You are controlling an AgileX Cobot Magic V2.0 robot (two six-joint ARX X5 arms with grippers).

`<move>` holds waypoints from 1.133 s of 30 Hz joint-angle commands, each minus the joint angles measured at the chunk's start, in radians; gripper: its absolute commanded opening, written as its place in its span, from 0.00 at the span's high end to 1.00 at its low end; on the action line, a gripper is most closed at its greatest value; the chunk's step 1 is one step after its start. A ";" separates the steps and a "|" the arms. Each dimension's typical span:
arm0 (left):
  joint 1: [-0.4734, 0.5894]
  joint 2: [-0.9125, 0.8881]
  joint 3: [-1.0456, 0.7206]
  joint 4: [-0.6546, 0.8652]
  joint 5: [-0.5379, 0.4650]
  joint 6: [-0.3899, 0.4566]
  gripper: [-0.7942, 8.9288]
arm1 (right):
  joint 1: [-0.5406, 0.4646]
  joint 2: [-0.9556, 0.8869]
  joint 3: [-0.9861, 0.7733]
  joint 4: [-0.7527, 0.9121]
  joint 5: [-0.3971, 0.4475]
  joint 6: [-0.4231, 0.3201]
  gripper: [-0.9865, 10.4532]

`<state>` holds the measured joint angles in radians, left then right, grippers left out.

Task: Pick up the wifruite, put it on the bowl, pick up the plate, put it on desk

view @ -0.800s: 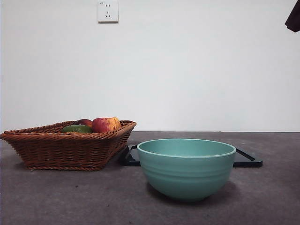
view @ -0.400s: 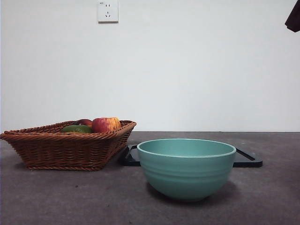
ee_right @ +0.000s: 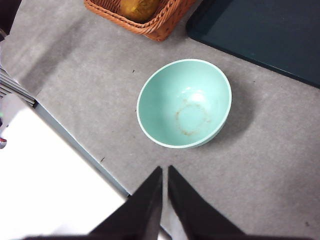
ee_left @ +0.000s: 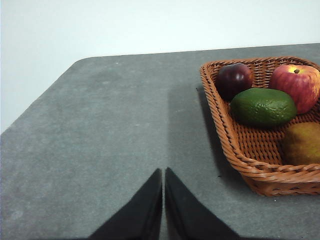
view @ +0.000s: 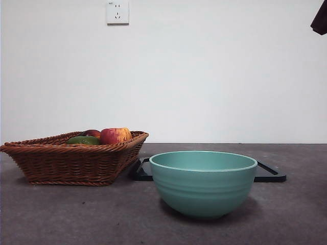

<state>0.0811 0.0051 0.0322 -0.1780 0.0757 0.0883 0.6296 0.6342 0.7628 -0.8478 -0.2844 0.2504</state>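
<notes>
Front view: the bowl (view: 203,182) stands on the desk (view: 61,214), the wicker basket (view: 71,161) beside it, a dark tray (view: 270,173) behind.
Left wrist view: left gripper (ee_left: 163,172) pressed closed, holding nothing; the wifruite (ee_left: 302,144) lies in the basket near a green fruit (ee_left: 263,106), an apple (ee_left: 296,85) and a dark fruit (ee_left: 233,80).
Right wrist view: right gripper (ee_right: 165,170) closed and empty, off to the side of the hollow bowl.
</notes>
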 commanded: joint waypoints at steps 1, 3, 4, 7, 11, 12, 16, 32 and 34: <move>0.002 -0.002 -0.021 -0.008 -0.002 -0.003 0.91 | -0.012 -0.021 0.015 0.035 0.036 -0.109 0.91; 0.002 -0.002 -0.021 -0.008 -0.002 -0.003 0.91 | -0.052 -0.049 0.007 0.101 0.077 -0.163 0.91; 0.002 -0.002 -0.021 -0.008 -0.002 -0.003 0.91 | -0.084 -0.065 -0.001 0.145 0.083 -0.190 0.91; 0.002 -0.002 -0.021 -0.008 -0.002 -0.003 0.91 | -0.195 -0.121 -0.037 0.259 0.083 -0.264 0.91; 0.002 -0.002 -0.020 -0.008 -0.002 -0.003 0.91 | -0.361 -0.231 -0.169 0.463 0.093 -0.375 0.91; 0.002 -0.002 -0.021 -0.008 -0.002 -0.003 0.91 | -0.413 -0.277 -0.229 0.527 0.108 -0.383 0.91; 0.002 -0.002 -0.020 -0.008 -0.002 -0.003 0.91 | -0.543 -0.413 -0.420 0.698 0.150 -0.385 0.91; 0.002 -0.002 -0.020 -0.009 -0.002 -0.003 0.91 | -0.615 -0.631 -0.752 0.774 0.238 -0.382 0.91; 0.002 -0.002 -0.020 -0.009 -0.002 -0.003 0.91 | -0.615 -0.631 -0.752 0.737 0.242 -0.382 0.91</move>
<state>0.0811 0.0051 0.0322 -0.1783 0.0761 0.0879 0.0158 0.0055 0.0158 -0.1104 -0.0479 -0.1276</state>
